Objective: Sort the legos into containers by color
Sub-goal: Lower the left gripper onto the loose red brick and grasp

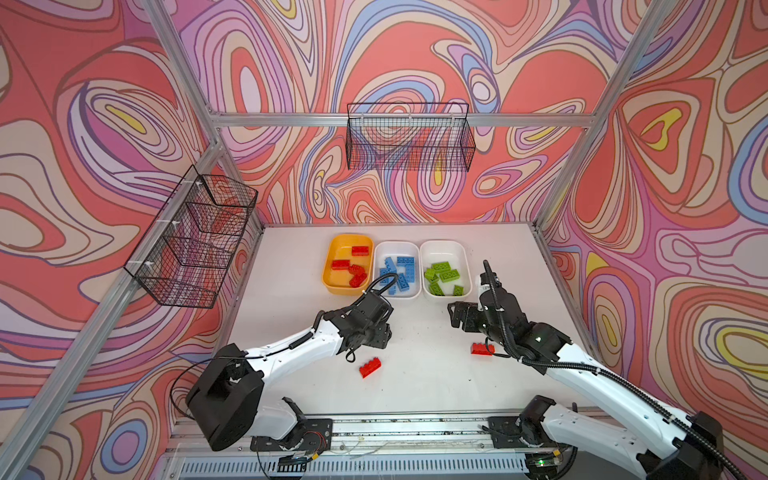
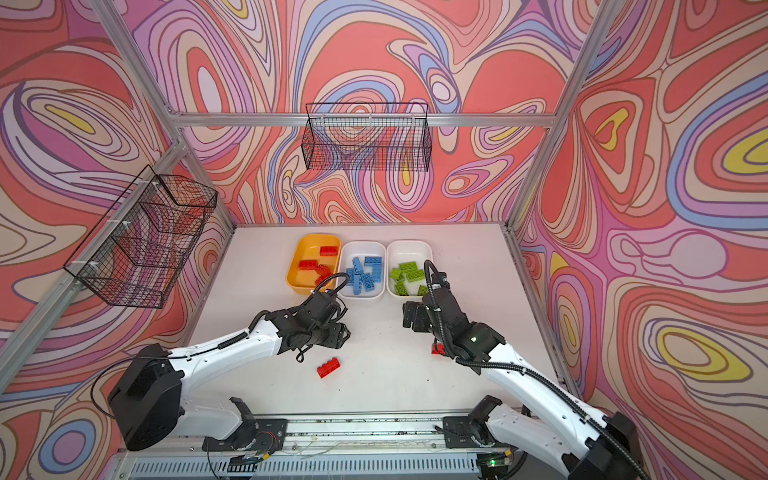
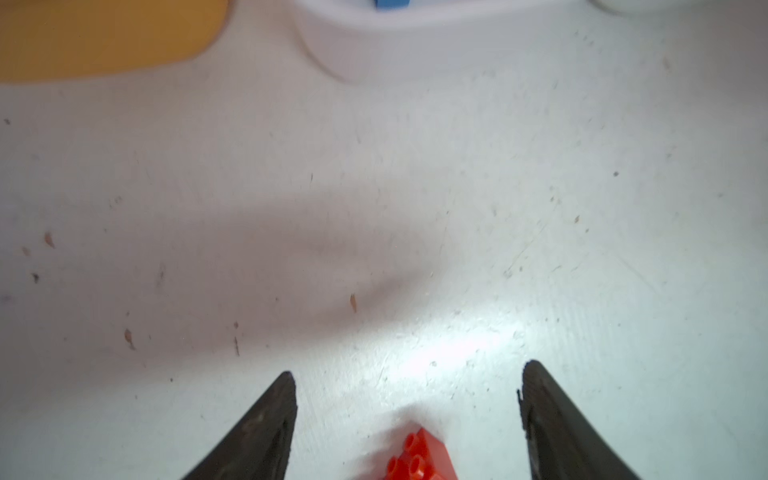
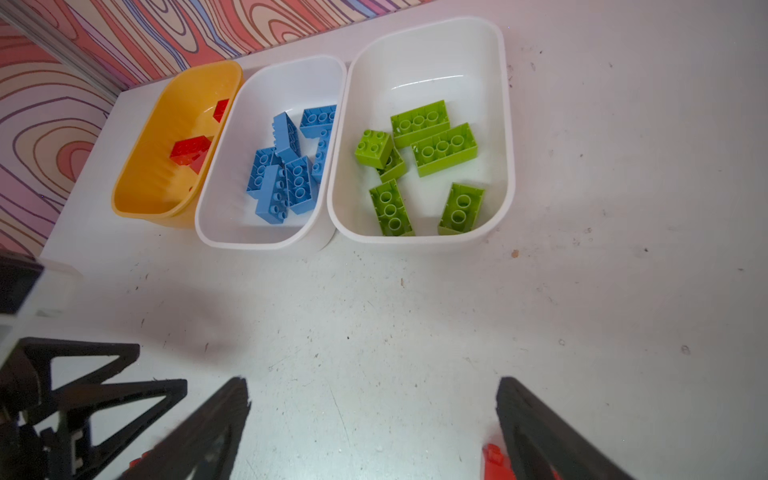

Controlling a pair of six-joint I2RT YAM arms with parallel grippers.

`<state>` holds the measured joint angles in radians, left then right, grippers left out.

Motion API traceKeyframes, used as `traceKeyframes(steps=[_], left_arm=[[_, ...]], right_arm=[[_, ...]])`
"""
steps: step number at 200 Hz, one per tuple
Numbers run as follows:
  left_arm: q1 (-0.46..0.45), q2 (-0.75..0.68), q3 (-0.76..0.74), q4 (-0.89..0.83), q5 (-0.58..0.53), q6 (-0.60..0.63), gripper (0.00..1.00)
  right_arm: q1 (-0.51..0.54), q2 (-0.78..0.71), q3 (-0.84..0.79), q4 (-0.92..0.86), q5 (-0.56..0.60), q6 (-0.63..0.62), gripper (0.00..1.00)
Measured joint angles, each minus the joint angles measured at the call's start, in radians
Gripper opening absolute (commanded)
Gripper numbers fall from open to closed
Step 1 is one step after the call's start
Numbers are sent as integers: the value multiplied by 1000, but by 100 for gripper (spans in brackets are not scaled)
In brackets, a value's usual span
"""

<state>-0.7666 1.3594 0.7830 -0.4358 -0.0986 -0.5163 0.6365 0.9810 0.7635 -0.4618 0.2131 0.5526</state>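
Observation:
Three containers stand in a row at the back: a yellow tub (image 1: 338,281) with red legos (image 1: 356,275), a white tub (image 1: 397,247) with blue legos (image 1: 399,276), and a white tub (image 1: 443,249) with green legos (image 1: 442,274). Two red legos lie loose on the table, one (image 1: 370,367) just in front of my left gripper (image 1: 381,333), the other (image 1: 482,349) beside my right arm. In the left wrist view the left gripper (image 3: 409,374) is open and empty above the table, the red lego (image 3: 419,457) between its fingers. My right gripper (image 4: 374,382) is open and empty.
Two black wire baskets hang on the walls, one at the left (image 1: 191,241) and one at the back (image 1: 409,137). The white table (image 1: 415,386) ends at a metal rail in front. The left gripper's fingers (image 4: 104,386) show at the edge of the right wrist view.

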Motion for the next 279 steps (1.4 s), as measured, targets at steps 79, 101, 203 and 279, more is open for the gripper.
traceKeyframes(steps=[79,101,203,279], left_arm=[[-74,-125,-141,43,19,-46,68],[-96,-159,-180,42,20,-62,67],[-118,-163,-303,91,33,-151,42],[-118,-146,-243,65,-24,-168,8]], right_arm=[[0,5,18,-14,-27,17,98],[2,-12,18,-26,-27,19,98],[8,-58,18,-40,-46,46,98],[9,-121,11,-78,-35,56,98]])
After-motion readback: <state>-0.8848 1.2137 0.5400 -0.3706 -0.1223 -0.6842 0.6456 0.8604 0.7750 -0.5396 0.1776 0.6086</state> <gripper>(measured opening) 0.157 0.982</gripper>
